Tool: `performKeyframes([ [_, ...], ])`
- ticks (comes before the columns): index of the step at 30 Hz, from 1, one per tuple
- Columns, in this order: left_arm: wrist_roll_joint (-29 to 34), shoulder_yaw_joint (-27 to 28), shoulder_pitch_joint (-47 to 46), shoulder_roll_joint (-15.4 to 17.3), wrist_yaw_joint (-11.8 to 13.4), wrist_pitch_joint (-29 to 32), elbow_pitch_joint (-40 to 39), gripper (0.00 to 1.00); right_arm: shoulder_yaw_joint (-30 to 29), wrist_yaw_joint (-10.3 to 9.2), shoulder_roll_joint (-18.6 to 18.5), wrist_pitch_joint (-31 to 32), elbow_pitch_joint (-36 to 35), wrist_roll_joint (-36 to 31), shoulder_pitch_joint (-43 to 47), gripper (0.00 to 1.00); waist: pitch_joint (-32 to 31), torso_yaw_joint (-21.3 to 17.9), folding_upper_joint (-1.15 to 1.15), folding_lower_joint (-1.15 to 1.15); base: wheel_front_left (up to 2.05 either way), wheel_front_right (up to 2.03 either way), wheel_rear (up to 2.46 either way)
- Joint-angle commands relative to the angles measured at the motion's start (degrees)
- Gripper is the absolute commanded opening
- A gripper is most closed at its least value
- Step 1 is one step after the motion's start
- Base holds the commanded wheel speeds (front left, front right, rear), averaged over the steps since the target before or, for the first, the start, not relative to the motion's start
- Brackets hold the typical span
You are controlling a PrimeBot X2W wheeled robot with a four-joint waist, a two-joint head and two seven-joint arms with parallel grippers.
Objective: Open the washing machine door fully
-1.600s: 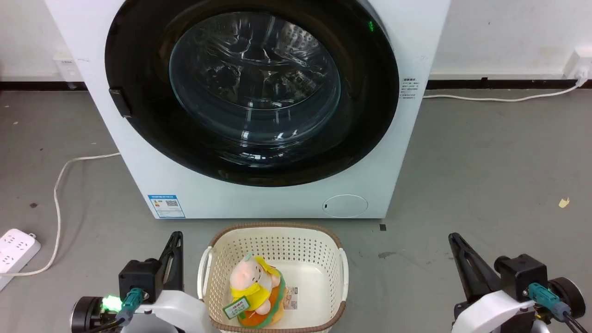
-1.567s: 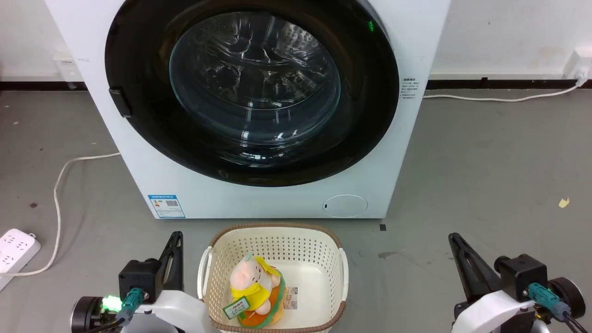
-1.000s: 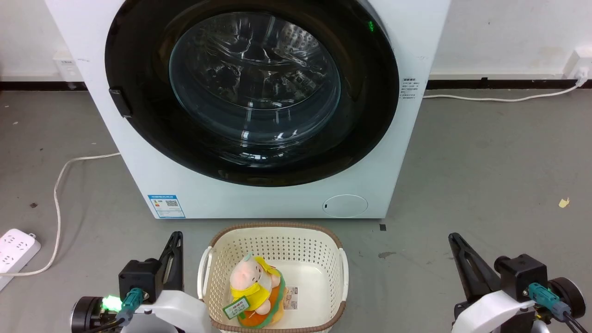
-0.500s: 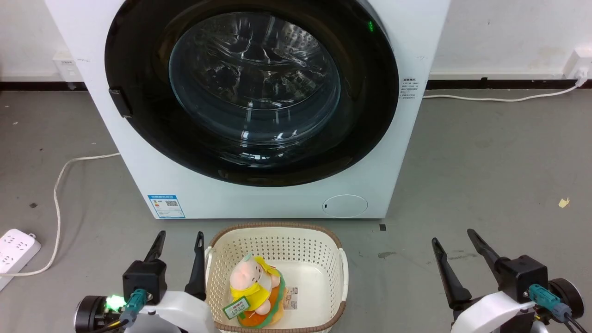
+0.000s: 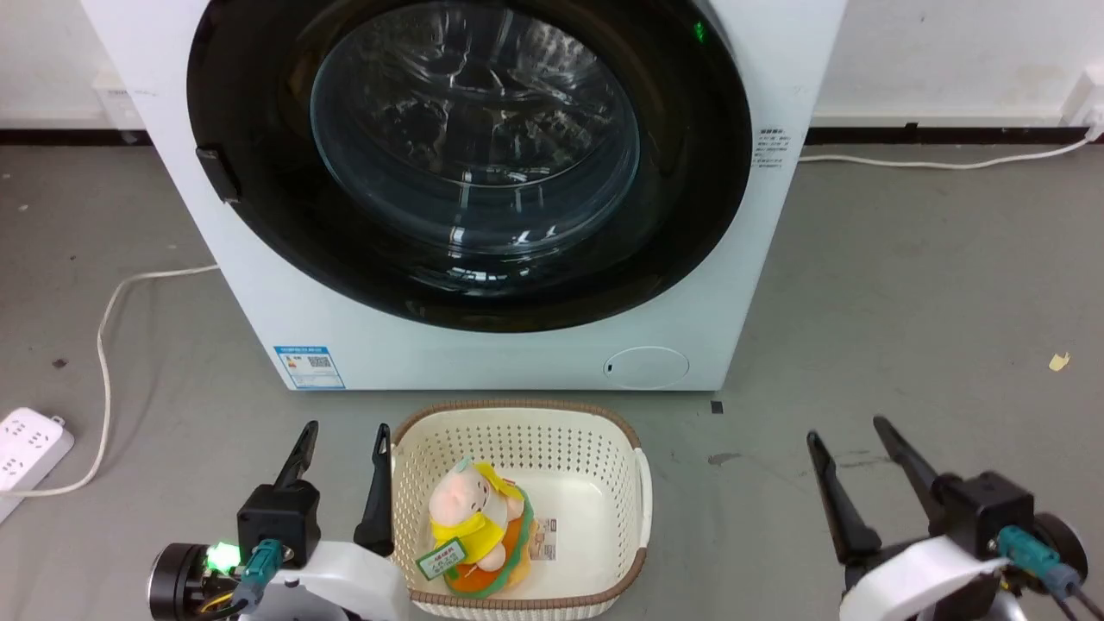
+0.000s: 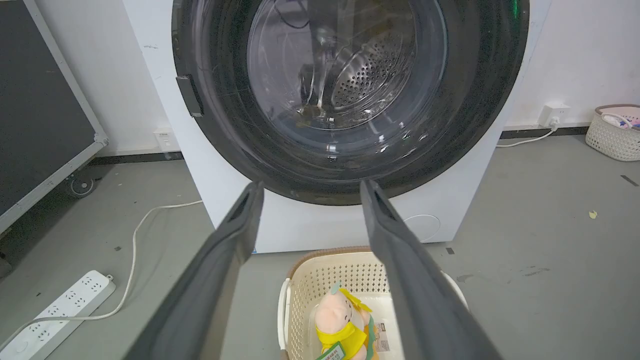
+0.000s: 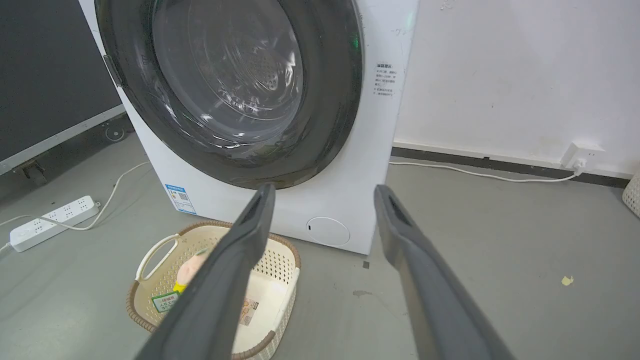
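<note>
Washing machine door closed flush on washing machine, left gripper beside cream basket, right gripper well apart, both spread wide, empty.

One washing machine, with one washing machine door, one filter cover and one blue label. Two baskets: a cream basket at lower centre holding one plush toy, a second basket at the left wrist view's right edge. One power strip.

Bare lab-like room, grey floor, white wall, washing machine, power strip
</note>
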Motion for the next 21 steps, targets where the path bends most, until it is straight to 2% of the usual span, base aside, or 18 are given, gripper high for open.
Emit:
performKeyframes([
  [1, -0.07, -0.41, -1.0, 0.1, 0.5, -0.62, 0.08, 1.0, 0.01, -0.01, 0.05, -0.58, -0.16, 1.01, -1.93, 1.0, 0.65, 0.22, 0.0, 0.0, 0.0, 0.0, 0.0],
  [13, -0.13, -1.18, -3.48, 0.19, 0.82, -1.94, -0.5, 1.0, -0.36, -0.01, -1.63, -0.47, 0.48, 6.34, -8.51, 1.0, 4.25, 1.35, 0.0, 0.0, 0.0, 0.0, 0.0],
  [21, -0.25, -1.97, -5.12, 0.21, 1.1, -2.9, -0.88, 1.0, -3.15, -0.02, -2.22, 2.43, 2.59, 12.5, -15.83, 1.0, 6.9, 2.59, 0.0, 0.0, 0.0, 0.0, 0.0],
])
